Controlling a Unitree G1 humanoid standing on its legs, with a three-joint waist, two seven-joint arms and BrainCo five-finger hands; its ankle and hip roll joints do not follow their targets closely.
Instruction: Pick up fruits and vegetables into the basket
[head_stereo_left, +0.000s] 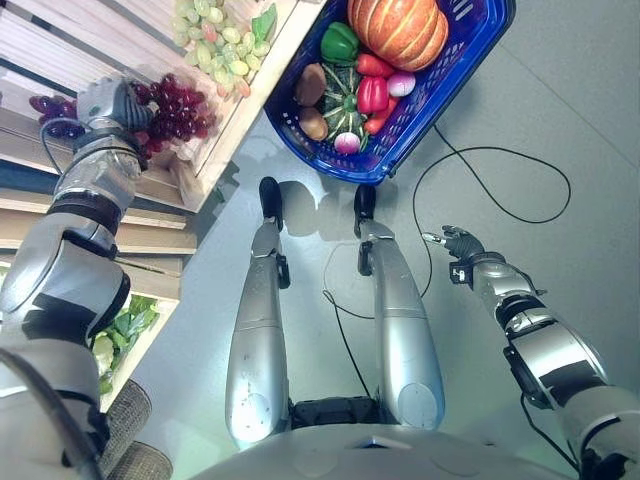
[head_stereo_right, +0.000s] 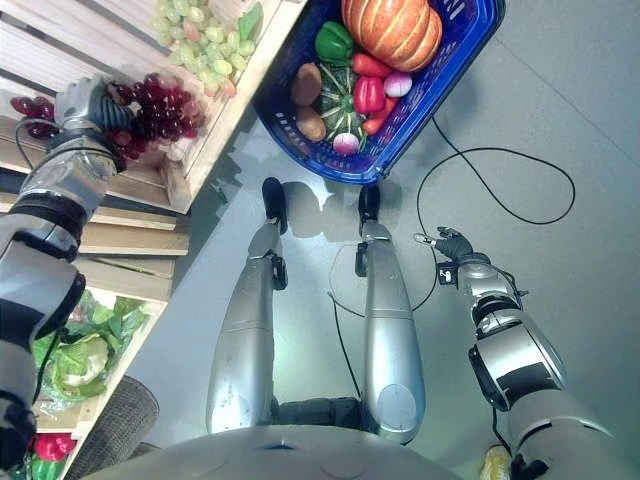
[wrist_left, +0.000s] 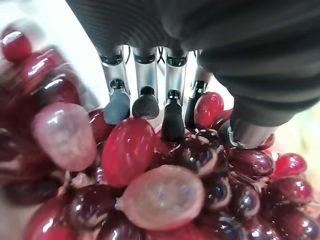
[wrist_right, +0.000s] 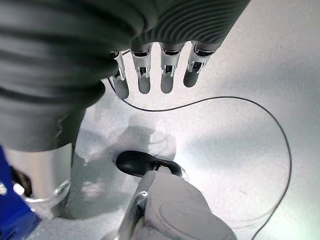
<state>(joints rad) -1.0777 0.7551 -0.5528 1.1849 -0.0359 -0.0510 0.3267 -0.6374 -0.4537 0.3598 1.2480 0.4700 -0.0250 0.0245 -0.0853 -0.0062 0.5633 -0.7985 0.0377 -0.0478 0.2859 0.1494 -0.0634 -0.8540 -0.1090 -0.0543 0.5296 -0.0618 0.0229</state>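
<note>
Left hand (head_stereo_left: 112, 103) sits on the bunch of red grapes (head_stereo_left: 178, 110) in the wooden crate (head_stereo_left: 225, 140) at the left. In its wrist view the dark fingertips (wrist_left: 173, 122) press down among the red grapes and the thumb touches the bunch on the other side, fingers bent onto the cluster, so the hand grips the grapes, which lie in the crate. A second small clump of dark grapes (head_stereo_left: 50, 104) lies further left on the slats. Green grapes (head_stereo_left: 218, 40) with a green leaf are in the same crate, beyond the red bunch. Leafy greens (head_stereo_right: 75, 355) in a lower crate at the near left.

Blue basket (head_stereo_left: 470, 55) stands on the grey floor (head_stereo_left: 560, 130) at top centre, just beside the crate corner. Inside: orange pumpkin (head_stereo_left: 398, 28), green pepper (head_stereo_left: 338, 42), red pepper (head_stereo_left: 372, 94), striped green squash (head_stereo_left: 345, 100), two brown potatoes (head_stereo_left: 310, 85), radishes (head_stereo_left: 401, 84), a red chilli-like piece.

Right hand (head_stereo_left: 458, 243) hangs over bare floor at right, well apart from the basket, holding nothing; wrist view shows fingers (wrist_right: 170, 75) straight and relaxed.
</note>
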